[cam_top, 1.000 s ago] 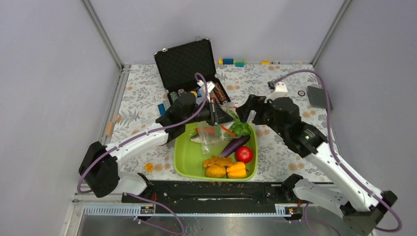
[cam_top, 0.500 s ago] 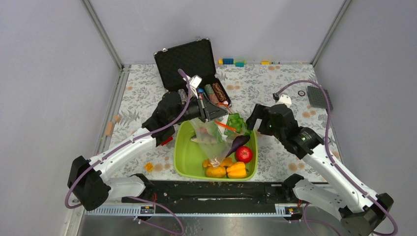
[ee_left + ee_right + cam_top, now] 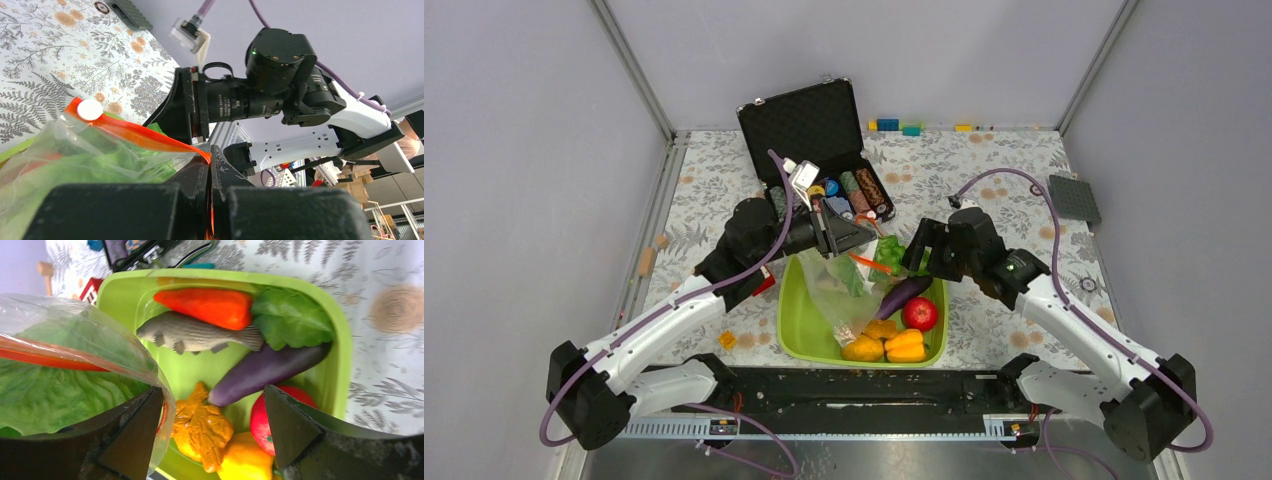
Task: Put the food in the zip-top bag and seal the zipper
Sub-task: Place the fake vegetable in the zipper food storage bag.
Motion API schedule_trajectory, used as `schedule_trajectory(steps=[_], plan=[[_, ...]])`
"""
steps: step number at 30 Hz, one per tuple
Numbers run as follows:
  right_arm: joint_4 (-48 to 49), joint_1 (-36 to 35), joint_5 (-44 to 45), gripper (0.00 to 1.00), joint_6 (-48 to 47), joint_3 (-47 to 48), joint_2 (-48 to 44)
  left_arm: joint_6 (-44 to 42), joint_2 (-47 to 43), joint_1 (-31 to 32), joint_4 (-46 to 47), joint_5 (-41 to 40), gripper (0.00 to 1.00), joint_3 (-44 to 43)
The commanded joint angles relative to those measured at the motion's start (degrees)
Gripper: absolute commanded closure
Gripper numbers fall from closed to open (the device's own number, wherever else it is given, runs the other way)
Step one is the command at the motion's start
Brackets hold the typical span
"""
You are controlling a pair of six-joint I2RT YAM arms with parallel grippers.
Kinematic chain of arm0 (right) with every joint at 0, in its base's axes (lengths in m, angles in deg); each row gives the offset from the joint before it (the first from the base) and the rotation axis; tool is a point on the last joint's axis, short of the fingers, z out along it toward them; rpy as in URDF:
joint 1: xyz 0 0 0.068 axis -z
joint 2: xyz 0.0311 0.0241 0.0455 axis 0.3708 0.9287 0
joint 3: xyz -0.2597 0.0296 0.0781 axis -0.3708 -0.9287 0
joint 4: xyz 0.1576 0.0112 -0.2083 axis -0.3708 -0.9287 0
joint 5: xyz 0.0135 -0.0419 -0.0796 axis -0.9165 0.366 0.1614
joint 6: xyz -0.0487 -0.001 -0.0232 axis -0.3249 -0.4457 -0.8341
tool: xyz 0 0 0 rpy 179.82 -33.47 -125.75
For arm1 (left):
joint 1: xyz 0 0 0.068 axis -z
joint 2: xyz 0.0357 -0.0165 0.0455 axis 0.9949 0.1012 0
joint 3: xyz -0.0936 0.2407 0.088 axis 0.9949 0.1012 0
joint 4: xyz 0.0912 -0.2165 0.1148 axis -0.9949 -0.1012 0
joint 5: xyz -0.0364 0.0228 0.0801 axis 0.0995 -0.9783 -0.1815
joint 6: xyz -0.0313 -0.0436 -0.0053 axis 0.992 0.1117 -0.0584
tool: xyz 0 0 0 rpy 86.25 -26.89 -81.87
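Top external view puts the task at an early stage, by the look of it. The left gripper (image 3: 844, 237) holds the zip-top bag (image 3: 844, 300) up by its mouth, so the clear film hangs over the far left part of the lime-green tray (image 3: 796, 320). Nearly all the food lies loose in that tray.

The left wrist view shows the left gripper's fingers pressed together on one end of the orange-red zipper (image 3: 140, 134). The strip runs away from them, and nothing shows it sealed.

The right gripper (image 3: 212, 392) hangs over the tray with its fingers spread, holding nothing, the bag's edge just beside one finger.

In the tray the right wrist view shows:
- the carrot (image 3: 205, 306)
- the fish (image 3: 195, 333)
- a lettuce leaf (image 3: 292, 317)
- the eggplant (image 3: 270, 370)
- the apple (image 3: 260, 417)
- the peppers (image 3: 210, 427)

A veined green leaf shows through the film, and it lies inside the bag.

What is left appears to be loading almost every piece and then closing the zipper.

Beyond the tray on the bench (image 3: 1004, 170) stands an open black case (image 3: 804, 120) holding poker chips (image 3: 854, 190).
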Motion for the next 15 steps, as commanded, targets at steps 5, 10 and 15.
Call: schedule_trajectory(steps=[5, 10, 15], plan=[[10.4, 0.3, -13.7, 0.22, 1.8, -0.7, 3.7, -1.5, -2.4, 0.0, 2.9, 1.2, 1.00, 0.8], [16.5, 0.3, -19.1, 0.28, 2.4, -2.2, 3.2, -2.0, -2.8, -0.1, 2.7, 1.6, 1.00, 1.2], [17.3, 0.3, -19.8, 0.62, 3.0, -2.4, 5.0, -2.0, -3.2, -0.1, 2.9, 2.0, 1.00, 1.2]])
